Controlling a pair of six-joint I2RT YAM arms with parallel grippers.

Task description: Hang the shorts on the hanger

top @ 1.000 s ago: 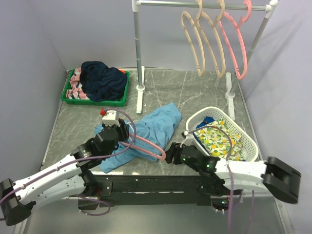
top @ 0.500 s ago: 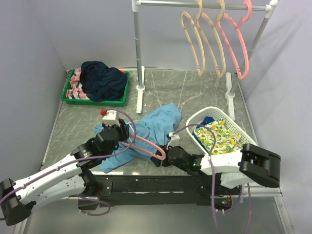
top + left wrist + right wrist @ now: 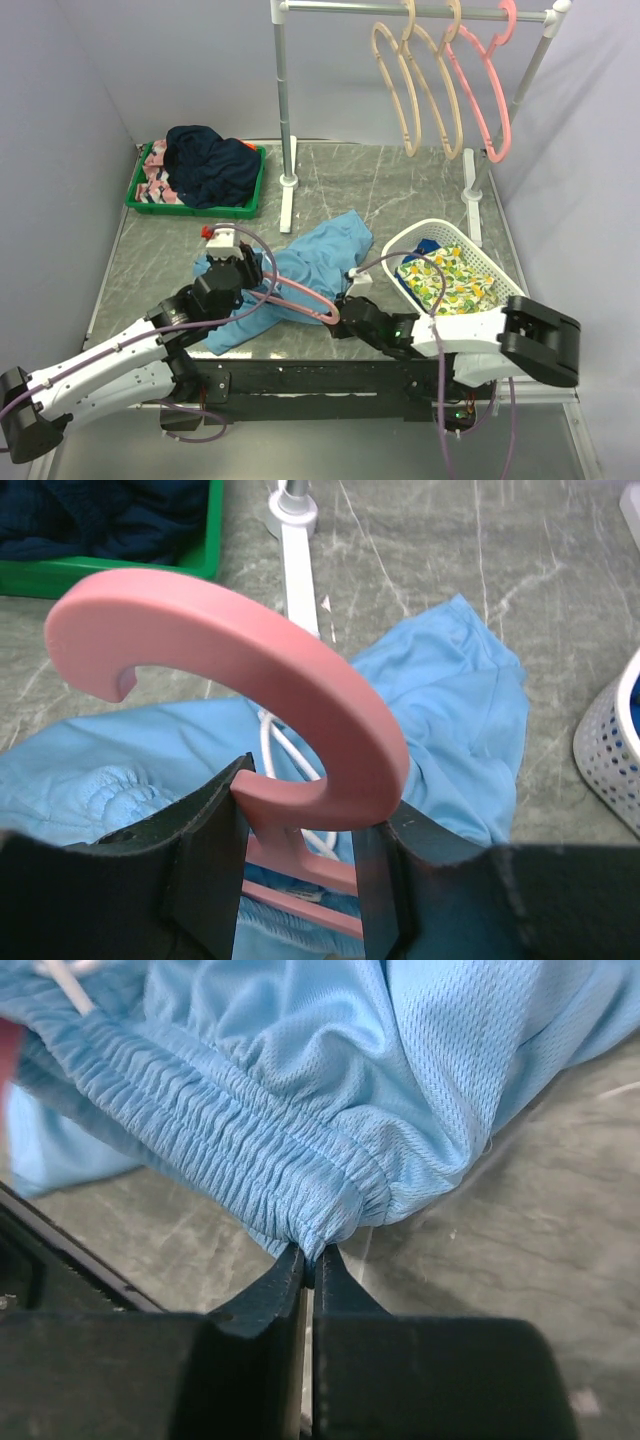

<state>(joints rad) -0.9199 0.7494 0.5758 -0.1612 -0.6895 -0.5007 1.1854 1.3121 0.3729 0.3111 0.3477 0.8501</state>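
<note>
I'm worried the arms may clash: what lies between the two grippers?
In the top view, the shorts and the loop of the pink hanger lie between the left gripper and the right gripper.

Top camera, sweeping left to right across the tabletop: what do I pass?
Green tray with the dark navy garment → shorts → white basket. Both end effectors overlap the shorts, so they are left out.
</note>
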